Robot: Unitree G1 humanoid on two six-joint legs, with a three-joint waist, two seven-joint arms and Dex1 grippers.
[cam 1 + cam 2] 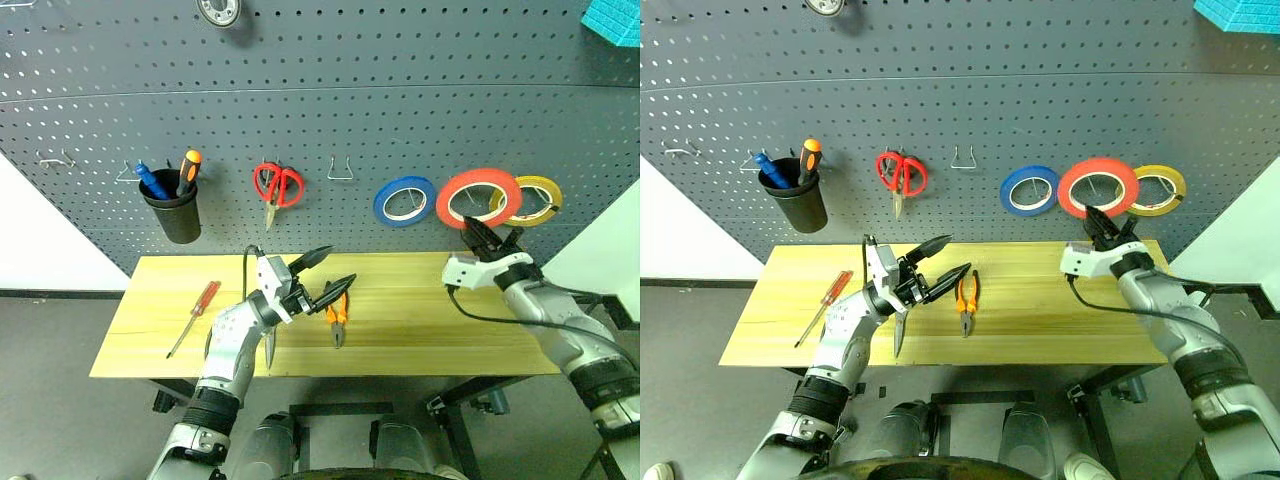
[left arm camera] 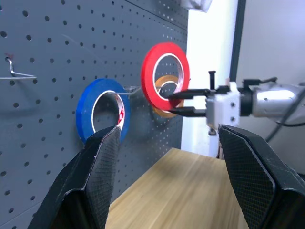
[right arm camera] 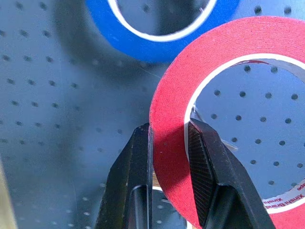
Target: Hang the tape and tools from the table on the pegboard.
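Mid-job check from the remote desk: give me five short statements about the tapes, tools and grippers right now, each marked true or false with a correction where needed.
1. The right gripper pinches the thin red ring-shaped tape roll at the dark grey pegboard. True.
2. The orange-and-black-handled pliers hang on the pegboard. False: they lie on the light wooden table.
3. The left gripper is open and holds nothing. True.
4. The slim red-handled screwdriver stands in the black cup. False: it lies on the table.
5. The blue tape roll hangs on the pegboard. True.
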